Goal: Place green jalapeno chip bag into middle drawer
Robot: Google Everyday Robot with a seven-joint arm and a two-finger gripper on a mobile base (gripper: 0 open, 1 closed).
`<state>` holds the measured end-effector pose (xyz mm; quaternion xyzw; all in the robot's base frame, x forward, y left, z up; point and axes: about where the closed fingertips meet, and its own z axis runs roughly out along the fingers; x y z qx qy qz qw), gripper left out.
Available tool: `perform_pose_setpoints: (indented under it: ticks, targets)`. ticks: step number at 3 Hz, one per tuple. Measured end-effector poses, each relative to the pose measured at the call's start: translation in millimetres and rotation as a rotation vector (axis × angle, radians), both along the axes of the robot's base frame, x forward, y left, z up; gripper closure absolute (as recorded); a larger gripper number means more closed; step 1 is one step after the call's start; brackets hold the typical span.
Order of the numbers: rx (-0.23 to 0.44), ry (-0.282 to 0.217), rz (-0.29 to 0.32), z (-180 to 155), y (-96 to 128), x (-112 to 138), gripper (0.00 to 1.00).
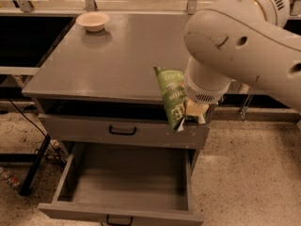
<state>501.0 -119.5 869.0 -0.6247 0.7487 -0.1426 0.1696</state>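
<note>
Gripper (195,113): at near right edge of cabinet top (117,60), clenched on green jalapeno chip bag (173,97), which hangs upright over that edge. Middle drawer (63,179): pulled out near, box open upward. Upper drawer front (84,126): closed. Beige bowl (92,21): far left of top.

My gripper (190,114), at the front right edge of the flat-topped grey cabinet (113,60), clamps the crinkly green jalapeno chip bag (173,98) upright, above the right side of the wide grey middle drawer (122,214). That drawer stands pulled out beneath the closed grey upper drawer front (94,128). Small beige bowl (92,20): on the cabinet top, rear left.

Bowl (92,21) on cab. top (117,65); gripper (190,114) at front edge.
</note>
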Motion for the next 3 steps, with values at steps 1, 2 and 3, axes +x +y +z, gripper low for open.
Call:
perform_pose_setpoints:
  ticks: [1, 2, 3]
  targets:
    - [-0.004, 0.025, 0.093, -14, -6, -23, 1.00]
    - [-0.003, 0.024, 0.089, -13, -6, -23, 1.00]
    - [0.023, 0.016, 0.166, -17, 4, -34, 1.00]
